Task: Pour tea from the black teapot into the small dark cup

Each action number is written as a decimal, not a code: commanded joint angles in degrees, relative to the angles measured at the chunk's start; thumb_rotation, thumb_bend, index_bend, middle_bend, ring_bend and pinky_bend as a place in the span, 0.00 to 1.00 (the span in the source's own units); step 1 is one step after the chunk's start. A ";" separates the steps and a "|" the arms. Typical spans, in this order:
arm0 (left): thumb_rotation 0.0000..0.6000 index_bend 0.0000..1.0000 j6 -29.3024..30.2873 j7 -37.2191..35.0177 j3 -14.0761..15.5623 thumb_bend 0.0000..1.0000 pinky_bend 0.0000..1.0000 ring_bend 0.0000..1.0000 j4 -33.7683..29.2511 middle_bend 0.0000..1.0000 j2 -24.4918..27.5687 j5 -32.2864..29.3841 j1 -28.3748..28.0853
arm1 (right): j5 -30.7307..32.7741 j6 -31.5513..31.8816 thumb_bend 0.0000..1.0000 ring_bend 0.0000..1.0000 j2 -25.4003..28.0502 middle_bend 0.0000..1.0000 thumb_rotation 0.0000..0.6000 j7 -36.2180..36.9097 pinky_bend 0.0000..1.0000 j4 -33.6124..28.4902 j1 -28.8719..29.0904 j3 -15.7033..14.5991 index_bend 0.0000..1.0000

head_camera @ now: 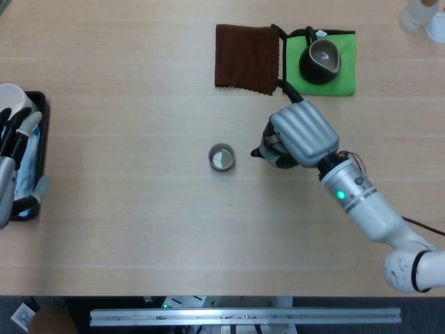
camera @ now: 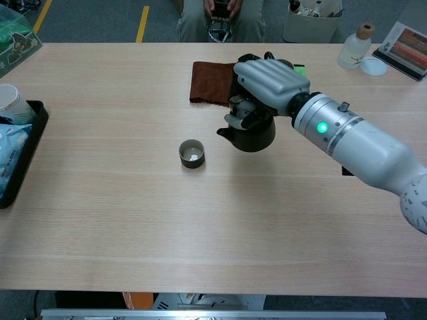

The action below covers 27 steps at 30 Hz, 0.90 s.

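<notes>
My right hand grips the black teapot and holds it above the table, its spout pointing left toward the small dark cup. The cup stands upright at mid-table, a short gap left of the spout, with a pale patch showing at its bottom. The hand hides most of the pot from above. My left hand shows only at the far left edge of the head view, fingers apart, holding nothing.
A brown cloth lies at the back beside a green mat bearing a dark pitcher. A black tray with a white cup sits at the left edge. A bottle stands far right.
</notes>
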 commanded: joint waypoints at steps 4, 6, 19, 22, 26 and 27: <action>1.00 0.08 0.40 -0.89 -0.77 0.30 0.10 0.02 0.10 0.09 0.42 0.42 1.15 | 0.58 -1.76 0.33 0.94 -3.59 0.96 1.00 0.02 0.00 4.11 2.52 0.37 1.00; 1.00 0.08 0.45 -1.14 -0.99 0.30 0.10 0.02 0.20 0.09 0.52 0.46 1.55 | 0.93 -2.16 0.33 0.94 -4.64 0.96 1.00 0.14 0.00 5.51 3.12 0.46 1.00; 1.00 0.08 0.40 -2.61 -2.29 0.30 0.10 0.02 0.94 0.09 0.84 1.12 3.29 | 4.57 -4.46 0.33 0.94 -7.68 0.96 1.00 -2.95 0.00 10.93 7.14 1.12 1.00; 1.00 0.08 0.32 -2.81 -2.57 0.30 0.10 0.02 0.96 0.09 0.83 1.17 3.61 | 5.74 -4.91 0.33 0.94 -7.81 0.96 1.00 -4.45 0.00 11.42 8.25 1.24 1.00; 1.00 0.08 0.30 -3.00 -2.95 0.30 0.10 0.02 0.97 0.09 0.84 1.27 3.97 | 7.12 -5.35 0.33 0.94 -8.11 0.96 1.00 -6.47 0.00 12.08 9.69 1.17 1.00; 1.00 0.08 0.30 -3.10 -3.06 0.30 0.10 0.02 0.95 0.09 0.84 1.28 4.09 | 7.54 -5.52 0.33 0.94 -8.23 0.96 1.00 -7.10 0.00 12.34 10.17 1.13 1.00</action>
